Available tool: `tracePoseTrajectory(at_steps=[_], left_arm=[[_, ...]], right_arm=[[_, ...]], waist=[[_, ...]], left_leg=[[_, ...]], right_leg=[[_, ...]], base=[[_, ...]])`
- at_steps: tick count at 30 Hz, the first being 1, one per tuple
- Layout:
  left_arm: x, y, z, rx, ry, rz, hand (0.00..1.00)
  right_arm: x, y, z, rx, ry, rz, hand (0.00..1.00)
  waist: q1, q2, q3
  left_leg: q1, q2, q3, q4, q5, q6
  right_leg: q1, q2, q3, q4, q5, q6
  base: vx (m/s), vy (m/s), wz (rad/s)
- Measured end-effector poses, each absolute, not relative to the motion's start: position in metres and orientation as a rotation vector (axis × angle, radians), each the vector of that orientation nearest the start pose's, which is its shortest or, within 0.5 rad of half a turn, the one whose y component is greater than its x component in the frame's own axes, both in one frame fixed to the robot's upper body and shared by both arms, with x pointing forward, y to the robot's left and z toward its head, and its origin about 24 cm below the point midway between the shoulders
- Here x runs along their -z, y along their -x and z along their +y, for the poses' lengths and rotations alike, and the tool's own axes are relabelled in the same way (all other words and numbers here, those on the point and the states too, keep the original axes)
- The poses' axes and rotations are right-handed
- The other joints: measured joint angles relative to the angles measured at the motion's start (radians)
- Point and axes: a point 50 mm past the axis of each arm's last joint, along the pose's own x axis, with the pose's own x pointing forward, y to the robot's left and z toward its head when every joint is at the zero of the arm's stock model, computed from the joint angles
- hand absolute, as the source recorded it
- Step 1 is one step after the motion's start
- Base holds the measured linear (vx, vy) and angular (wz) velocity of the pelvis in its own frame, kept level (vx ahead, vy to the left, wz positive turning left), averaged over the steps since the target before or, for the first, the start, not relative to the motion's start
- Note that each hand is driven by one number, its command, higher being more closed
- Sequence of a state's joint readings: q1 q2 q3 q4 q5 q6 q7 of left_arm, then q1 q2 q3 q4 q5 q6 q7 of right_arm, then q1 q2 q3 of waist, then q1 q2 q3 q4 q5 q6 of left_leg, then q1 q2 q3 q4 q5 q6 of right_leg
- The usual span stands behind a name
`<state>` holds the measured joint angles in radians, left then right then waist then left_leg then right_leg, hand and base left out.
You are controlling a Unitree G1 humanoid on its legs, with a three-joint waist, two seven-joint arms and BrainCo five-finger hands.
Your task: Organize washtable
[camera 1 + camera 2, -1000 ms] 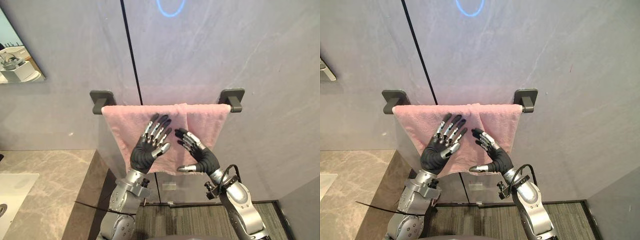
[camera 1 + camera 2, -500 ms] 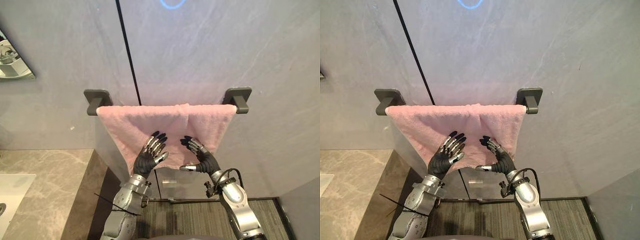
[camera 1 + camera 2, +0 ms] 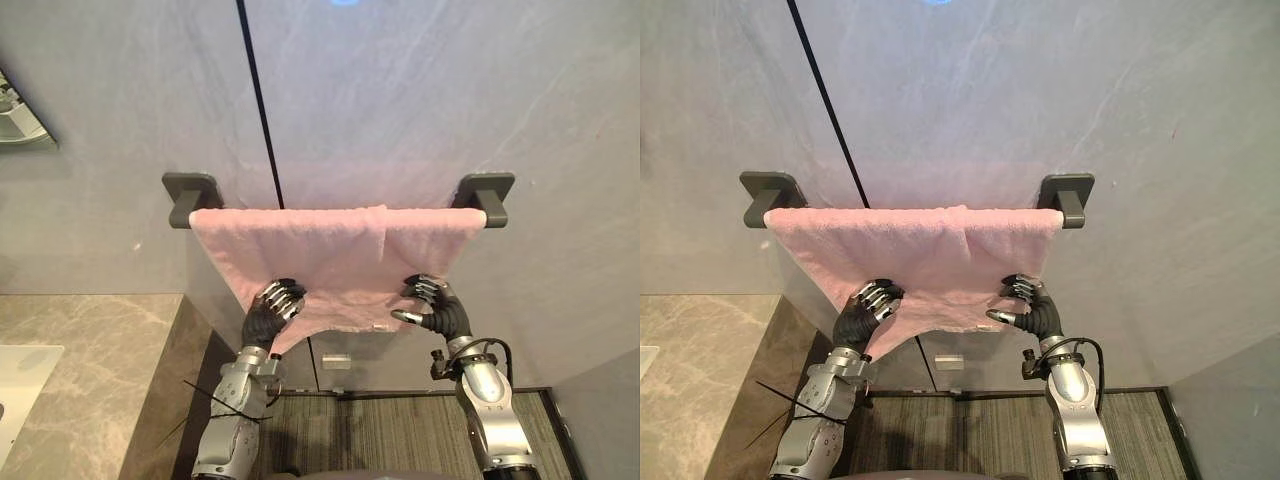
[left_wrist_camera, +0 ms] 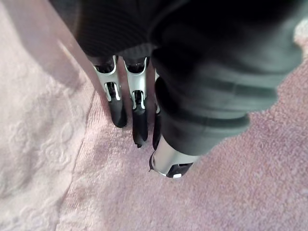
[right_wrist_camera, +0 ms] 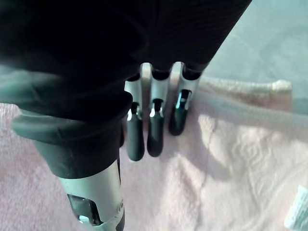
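**Both hands open against the lower part of a pink towel hanging from a wall bar**

I am looking down a grey wall. A marble counter sits at the lower left, well apart from the work.

A towel bar runs across the wall between two dark brackets, one at the left and one at the right. A pink towel is draped over the bar, with its long axis lying along it from bracket to bracket. It covers nearly the whole bar. Right of the middle, a vertical fold drops from the bar. The lower edge is uneven and hangs deeper at the left.

The towel lies directly above and in front of both hands, so each arm is equally near its own side. The left hand is at the lower left edge of the cloth and the right hand at the lower right, both well below the bar and spread wide apart.

In the left wrist view, the left hand's fingers are open, with their dark tips and the thumb pressed into the pile. The right hand's fingers rest on the cloth the same way, with the thumb reaching across below them. I judge both hands to be open against the towel's face. They look ready to smooth it flat and even along the bar.
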<state>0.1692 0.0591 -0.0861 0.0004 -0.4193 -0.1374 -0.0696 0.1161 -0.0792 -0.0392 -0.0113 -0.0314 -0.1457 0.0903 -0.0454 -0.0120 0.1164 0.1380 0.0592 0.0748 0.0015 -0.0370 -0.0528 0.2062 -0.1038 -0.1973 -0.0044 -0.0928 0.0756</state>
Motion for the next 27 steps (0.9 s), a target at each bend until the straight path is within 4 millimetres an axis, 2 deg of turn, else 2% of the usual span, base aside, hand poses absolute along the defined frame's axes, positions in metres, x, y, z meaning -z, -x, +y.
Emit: tracePoseTrajectory(at_steps=[5,9,16,22,24,27], left_arm=[[-0.016,-0.217,0.164,-0.025,0.374,0.014,0.0],[-0.012,-0.211,0.172,-0.07,0.38,0.024,0.0],[0.021,-0.17,0.176,-0.177,0.421,0.173,0.0],[0.053,-0.136,0.185,-0.261,0.391,0.347,0.0],[0.062,-0.126,0.186,-0.281,0.387,0.4,0.0],[0.076,-0.116,0.186,-0.285,0.351,0.483,0.0]], right_arm=[[-0.033,-0.225,-0.197,0.119,0.098,-0.04,0.0],[-0.027,-0.216,-0.206,0.179,0.098,-0.013,0.0],[-0.007,-0.177,-0.207,0.245,0.068,0.1,0.0],[0.009,-0.15,-0.209,0.275,0.066,0.21,0.0],[0.017,-0.144,-0.208,0.273,0.061,0.256,0.0],[0.042,-0.132,-0.206,0.271,0.044,0.375,0.0]], waist=[[-0.006,0.004,0.003],[-0.008,0.004,0.004],[0.005,0.003,0.004],[0.012,-0.003,0.006],[0.015,-0.006,-0.001],[0.024,-0.01,-0.017]], left_leg=[[0.0,0.0,-0.003,0.0,0.001,0.001],[0.0,0.0,-0.002,-0.002,0.001,0.001],[-0.002,0.011,0.028,-0.013,0.0,0.0],[0.012,0.015,0.066,0.016,-0.026,-0.002],[0.009,0.016,0.073,0.03,-0.042,0.002],[-0.004,0.019,0.084,0.053,-0.053,-0.003]], right_leg=[[0.001,0.0,-0.002,0.0,0.002,-0.001],[-0.001,0.0,0.0,-0.001,0.003,-0.001],[-0.018,-0.003,0.014,0.009,0.002,0.0],[-0.033,-0.018,0.019,0.09,-0.046,0.005],[-0.041,-0.022,0.027,0.118,-0.063,0.006],[-0.059,-0.025,0.037,0.151,-0.078,0.006]], base=[[-0.04,-0.01,0.01],[-0.05,-0.01,-0.02],[0.0,-0.015,-0.08],[-0.03,-0.004,-0.05],[-0.08,-0.002,-0.13],[-0.01,-0.003,-0.07]])
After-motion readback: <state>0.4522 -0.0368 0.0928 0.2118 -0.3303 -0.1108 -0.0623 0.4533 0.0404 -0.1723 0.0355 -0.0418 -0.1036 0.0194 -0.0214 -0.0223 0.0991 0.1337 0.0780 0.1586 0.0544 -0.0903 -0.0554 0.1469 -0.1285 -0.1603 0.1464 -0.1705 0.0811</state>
